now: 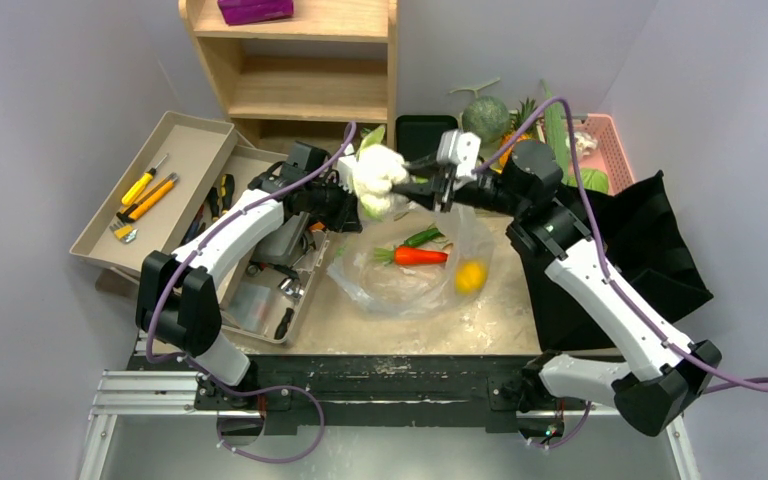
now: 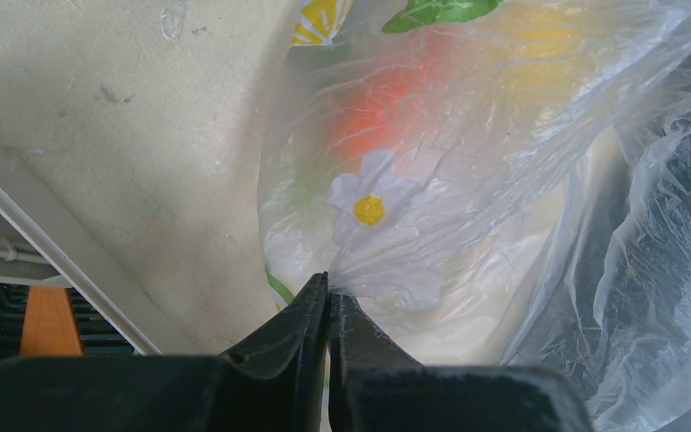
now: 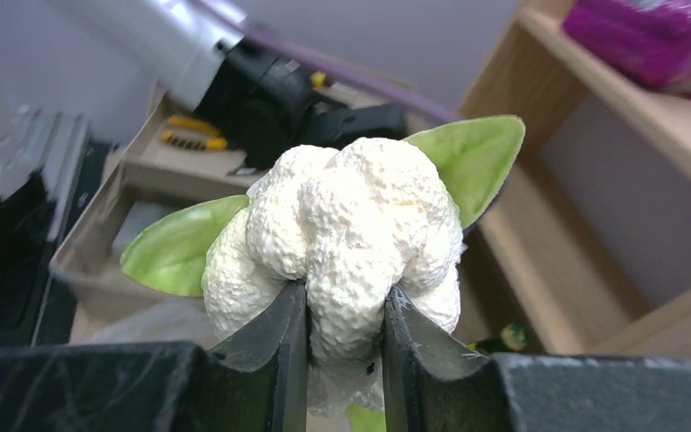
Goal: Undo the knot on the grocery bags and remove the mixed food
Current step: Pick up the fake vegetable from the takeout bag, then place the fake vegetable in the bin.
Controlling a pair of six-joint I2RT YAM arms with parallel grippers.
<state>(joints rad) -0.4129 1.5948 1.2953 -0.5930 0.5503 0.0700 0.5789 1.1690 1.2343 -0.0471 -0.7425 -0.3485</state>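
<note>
So the thing that matters here: the cauliflower (image 3: 346, 229) is already out of the plastic bag (image 1: 390, 292) and sits in the right gripper (image 3: 344, 301). The jaws are closed partway around one bump of it, with the leaves sticking out either side. From the top view it hangs over the back-left edge of the bag, just beside the left arm's wrist and clear of the table (image 1: 360, 330). It's a round lump with no real long axis, so I'd guess the angle of the put-down doesn't matter much. It just needs carrying sideways off the bag.

The left gripper (image 2: 327, 290) has its jaws pressed fully together on a fold of the thin plastic, holding up the rim on its side. That hand is busy, so the right arm looks like the one to do the fetching.

What's in the bag:
- a carrot (image 1: 422, 256) lying left to right, leafy end towards the left arm
- a green pepper (image 1: 422, 237) just behind it
- a lemon (image 1: 470, 275) on the right side, nearest the right arm

The black cloth bag (image 1: 650, 250) lies slumped beneath the right arm, and I can't tell what's in it. A melon (image 1: 485, 118) sits at the back beside the pink basket (image 1: 615, 150).
</note>
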